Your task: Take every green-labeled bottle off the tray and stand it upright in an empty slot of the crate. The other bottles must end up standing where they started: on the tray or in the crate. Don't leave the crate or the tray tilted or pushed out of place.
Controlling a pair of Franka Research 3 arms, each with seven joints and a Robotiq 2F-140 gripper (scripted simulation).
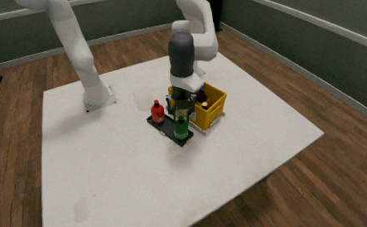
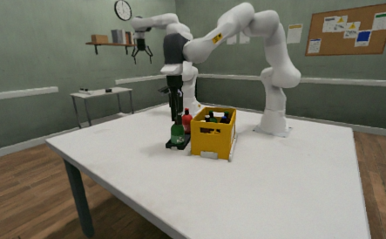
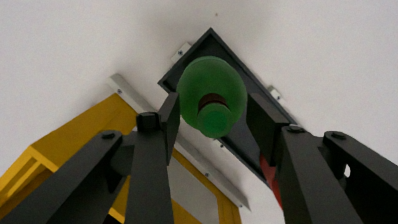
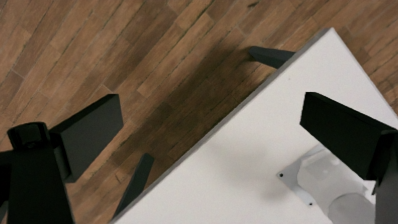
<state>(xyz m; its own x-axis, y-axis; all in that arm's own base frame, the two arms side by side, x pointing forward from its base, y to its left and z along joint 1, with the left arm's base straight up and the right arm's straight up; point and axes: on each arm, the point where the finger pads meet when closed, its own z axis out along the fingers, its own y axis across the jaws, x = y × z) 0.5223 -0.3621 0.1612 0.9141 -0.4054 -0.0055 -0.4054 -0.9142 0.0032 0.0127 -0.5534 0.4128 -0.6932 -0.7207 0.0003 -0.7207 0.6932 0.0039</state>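
Jaws parted around one green bottle, one red bottle behind.

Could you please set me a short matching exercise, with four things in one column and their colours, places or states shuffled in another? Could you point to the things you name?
1. green bottle [image 1: 181, 130] [image 2: 178, 136] [image 3: 212, 82]
2. red bottle [image 1: 157, 114] [image 2: 186, 124] [image 3: 270, 175]
3. crate [image 1: 214, 113] [image 2: 211, 145] [image 3: 90, 125]
4. right gripper [image 2: 143, 62] [image 4: 212, 111]

A. yellow, beside the tray [image 1: 168, 128] [image 2: 169, 146] [image 3: 200, 51]
B. open, over the table's edge [image 2: 125, 193] [image 4: 221, 123]
C. on the tray, below the left gripper [image 1: 181, 118] [image 2: 178, 124] [image 3: 213, 107]
D. on the tray, farther from the left gripper

Pairs: 1-C, 2-D, 3-A, 4-B
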